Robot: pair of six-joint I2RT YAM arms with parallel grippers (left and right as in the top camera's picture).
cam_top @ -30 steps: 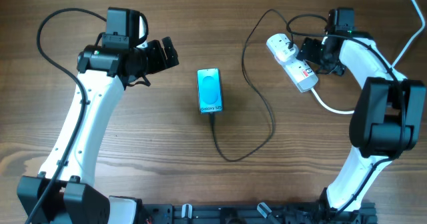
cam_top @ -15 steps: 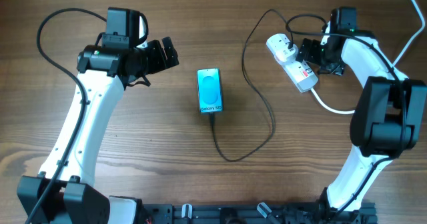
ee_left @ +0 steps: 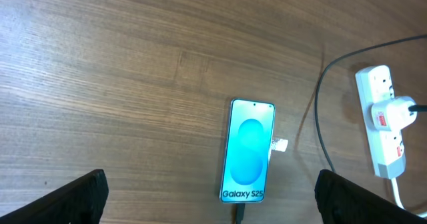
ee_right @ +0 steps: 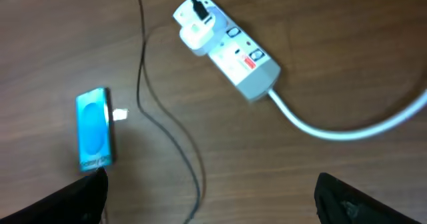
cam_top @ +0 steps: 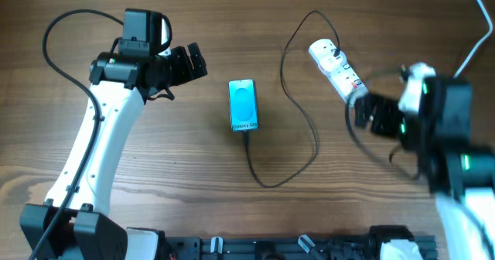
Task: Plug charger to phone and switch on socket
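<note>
1. The charger (cam_top: 313,148) is sitting plugged into the phone (cam_top: 242,105), mid-bench; the switching step is seemingly in hand.
2. Next is calling for a precise press on the socket (cam_top: 338,70), lying toward the far right corner.
3. The right gripper (cam_top: 370,114), moving fast high above the bench, clear of the socket on its front-edge side, and the left gripper (cam_top: 193,61) are both gaping wide, empty.

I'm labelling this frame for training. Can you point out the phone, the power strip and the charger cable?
phone (ee_left: 248,151): left wrist view, middle of its lit screen.
power strip (ee_right: 230,54): right wrist view, white top face near the red switch.
charger cable (cam_top: 270,185): overhead view, bottom of its loop.
</note>
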